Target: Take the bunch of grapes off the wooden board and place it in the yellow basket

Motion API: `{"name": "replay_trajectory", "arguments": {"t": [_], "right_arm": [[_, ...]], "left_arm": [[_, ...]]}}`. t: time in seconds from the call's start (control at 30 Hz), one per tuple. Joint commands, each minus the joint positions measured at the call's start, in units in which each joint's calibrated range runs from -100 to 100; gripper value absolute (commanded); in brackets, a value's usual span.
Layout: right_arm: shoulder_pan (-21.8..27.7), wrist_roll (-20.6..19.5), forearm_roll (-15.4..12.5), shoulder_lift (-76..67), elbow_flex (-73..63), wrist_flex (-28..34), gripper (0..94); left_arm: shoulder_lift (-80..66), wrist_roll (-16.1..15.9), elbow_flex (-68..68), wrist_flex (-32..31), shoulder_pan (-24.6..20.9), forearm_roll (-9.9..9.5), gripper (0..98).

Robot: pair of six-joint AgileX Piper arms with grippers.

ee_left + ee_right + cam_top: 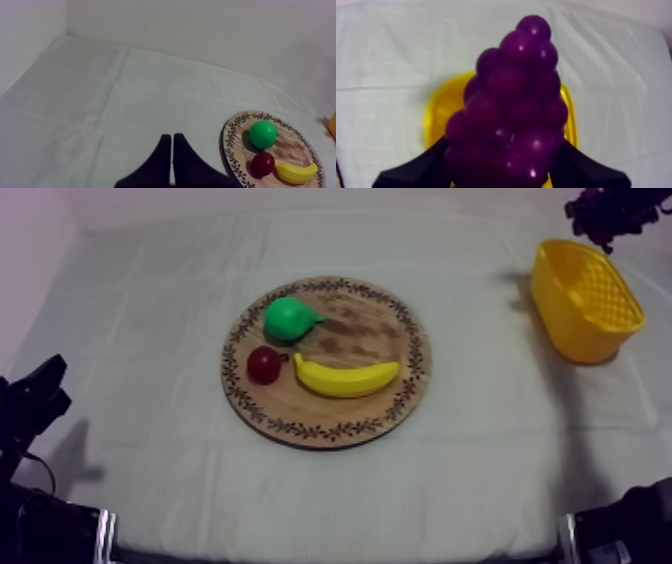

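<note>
- No text, label, brand, number or sign can be read on anything in these views.
- The wooden board [365, 338] has a dark band of leafy ornament round its rim. It is a pattern, not letters.
</note>
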Motion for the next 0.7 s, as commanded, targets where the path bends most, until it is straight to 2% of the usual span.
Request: {"name": "replay_trajectory", "arguments": {"t": [0.0, 0.33, 0.5, 0.67], "right_arm": [[0.9, -1.2, 0.8, 1.0, 1.5, -0.6, 32.8], [2.9, -1.8, 2.4, 6.5, 6.2, -3.7, 33.0], [4.0, 0.6, 0.4, 8.5, 5.3, -4.3, 36.7], [4.7, 2.9, -1.4, 9.9, 4.2, -5.2, 47.7]], "left_arm": [[0.0, 0.0, 0.0, 0.0, 0.0, -0.02, 0.1], [0.0, 0.0, 0.0, 0.0, 0.0, -0.02, 0.1], [0.0, 0.0, 0.0, 0.0, 0.0, -0.02, 0.1], [0.0, 0.0, 0.0, 0.0, 0.0, -0.02, 0.1]]}}
